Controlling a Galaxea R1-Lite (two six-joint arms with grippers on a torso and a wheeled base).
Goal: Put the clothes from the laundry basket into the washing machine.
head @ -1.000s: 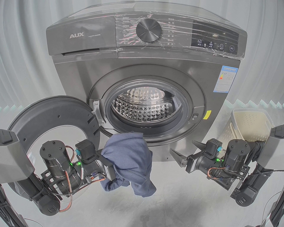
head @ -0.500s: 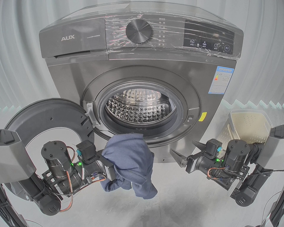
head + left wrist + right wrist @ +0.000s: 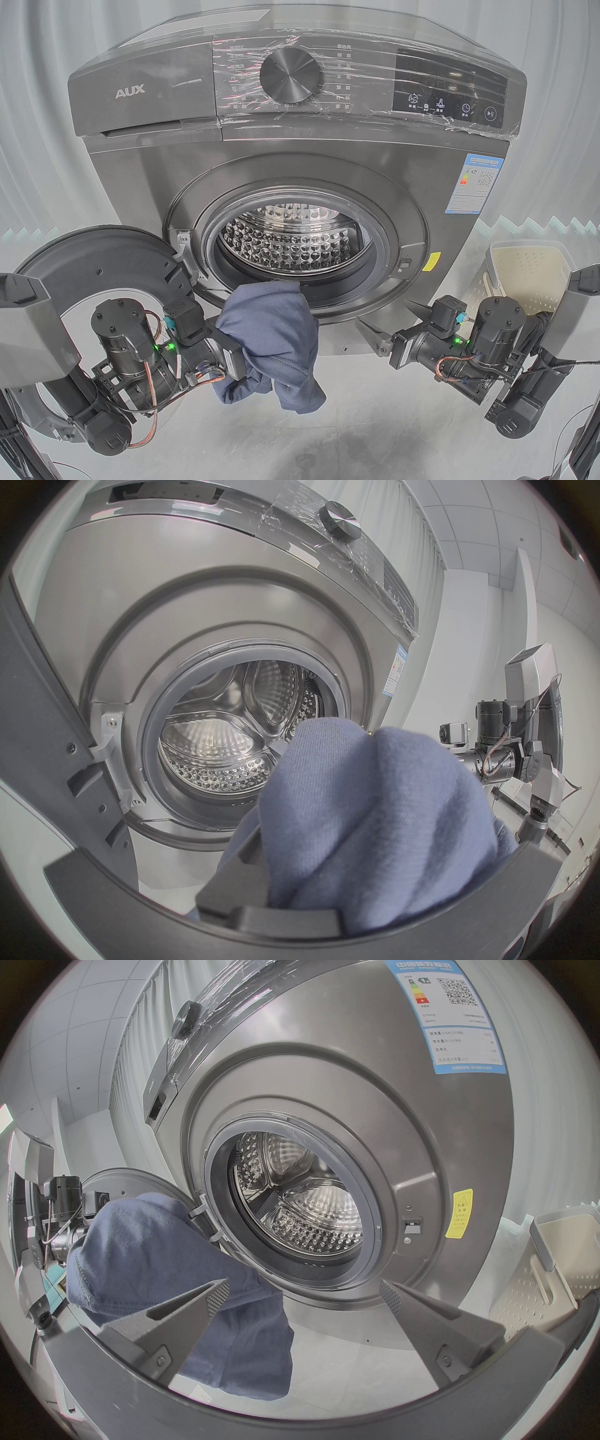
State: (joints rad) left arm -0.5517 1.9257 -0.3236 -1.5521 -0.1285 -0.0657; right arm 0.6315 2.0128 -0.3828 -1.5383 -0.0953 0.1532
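Before the open washing machine (image 3: 294, 156), in the head view, we see the left gripper (image 3: 234, 359) clamped on a blue garment (image 3: 275, 337). It holds it just below the lower rim of the drum opening (image 3: 294, 244), and the top of the cloth reaches up to that rim while the rest hangs down toward the floor. The door (image 3: 94, 269) stands swung open on the left, close to the left arm. The right gripper (image 3: 390, 320) waits to the right of the opening with its fingers apart and nothing between them, and the laundry basket (image 3: 531, 269) stands behind it. From the left wrist view, the garment bulges out of the jaws and hides part of the drum, which lies ahead and higher. From the right wrist view, the two fingers (image 3: 206, 1310) are wide apart, and the long tail of the cloth hangs well under the rim. We judge that this tail is the main risk. If the arm pushes forward without lifting, the tail may catch on the rim or stay outside when the grip opens. The left arm could also knock the door, because it is so near
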